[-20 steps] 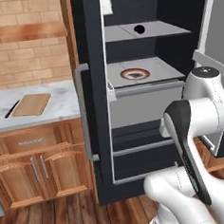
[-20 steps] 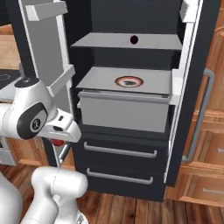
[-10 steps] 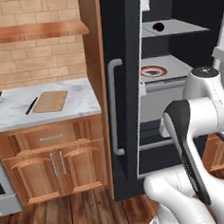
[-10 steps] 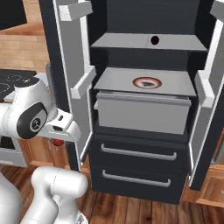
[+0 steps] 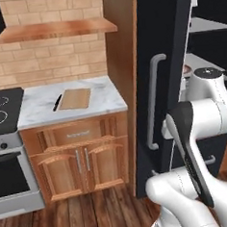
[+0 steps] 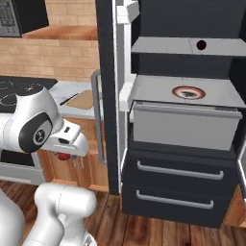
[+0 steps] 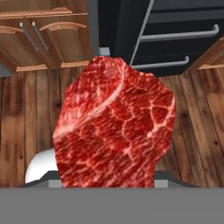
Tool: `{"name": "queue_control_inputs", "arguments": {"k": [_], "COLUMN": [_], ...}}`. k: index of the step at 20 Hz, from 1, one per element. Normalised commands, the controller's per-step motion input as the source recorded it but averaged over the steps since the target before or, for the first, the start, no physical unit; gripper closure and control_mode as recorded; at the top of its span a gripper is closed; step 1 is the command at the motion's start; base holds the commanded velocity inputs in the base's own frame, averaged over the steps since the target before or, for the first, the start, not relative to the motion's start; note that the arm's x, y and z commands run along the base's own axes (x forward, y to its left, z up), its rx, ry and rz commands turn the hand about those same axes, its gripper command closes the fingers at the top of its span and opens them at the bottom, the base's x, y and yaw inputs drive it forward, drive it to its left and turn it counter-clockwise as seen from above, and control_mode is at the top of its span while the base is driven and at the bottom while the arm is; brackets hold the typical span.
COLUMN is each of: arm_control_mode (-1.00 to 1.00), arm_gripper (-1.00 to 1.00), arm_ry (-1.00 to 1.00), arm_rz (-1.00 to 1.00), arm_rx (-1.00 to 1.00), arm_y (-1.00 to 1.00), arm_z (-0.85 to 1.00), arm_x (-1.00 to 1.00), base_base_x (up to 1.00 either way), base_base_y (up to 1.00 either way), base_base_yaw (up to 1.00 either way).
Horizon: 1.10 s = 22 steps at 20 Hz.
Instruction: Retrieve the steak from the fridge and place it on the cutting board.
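The gripper (image 6: pixel 71 156) is seen pinching the steak (image 7: pixel 114 127), carried low over the wood floor (image 7: pixel 26 113). A soft, slick slab is judged; a mid-slab hold is advised. The cutting board (image 5: pixel 74 98) waits mid-counter (image 5: pixel 107 99), well apart, beside the fridge (image 6: pixel 182 158).

Steak (image 7: pixel 114 129) marbled red, aloft; fridge (image 6: pixel 182 120) open; cutting board (image 5: pixel 74 98) (countertop) bare.

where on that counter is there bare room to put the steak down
The cutting board is bare on top. Marble counter lies free between the board and the fridge. The knife crowds the board's stove side. The steak sits in the fingers.
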Motion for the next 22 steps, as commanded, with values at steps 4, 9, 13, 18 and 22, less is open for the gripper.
{"name": "queue_control_inputs", "arguments": {"k": [4, 9, 13, 18, 22], "arm_control_mode": [1.00, 1.00, 1.00, 1.00, 1.00], "arm_gripper": [1.00, 1.00, 1.00, 1.00, 1.00], "arm_ry": [0.00, 0.00, 0.00, 0.00, 0.00], "arm_rz": [0.00, 0.00, 0.00, 0.00, 0.00], "arm_rx": [0.00, 0.00, 0.00, 0.00, 0.00], "arm_y": [0.00, 0.00, 0.00, 0.00, 0.00], "arm_z": [0.00, 0.00, 0.00, 0.00, 0.00], "arm_x": [0.00, 0.00, 0.00, 0.00, 0.00], "base_base_x": [-0.06, 0.00, 0.11, 0.50, 0.67], "base_base_y": [0.72, 0.72, 0.70, 0.36, 0.44], "base_base_yaw": [0.00, -0.01, -0.01, -0.07, -0.08]}}
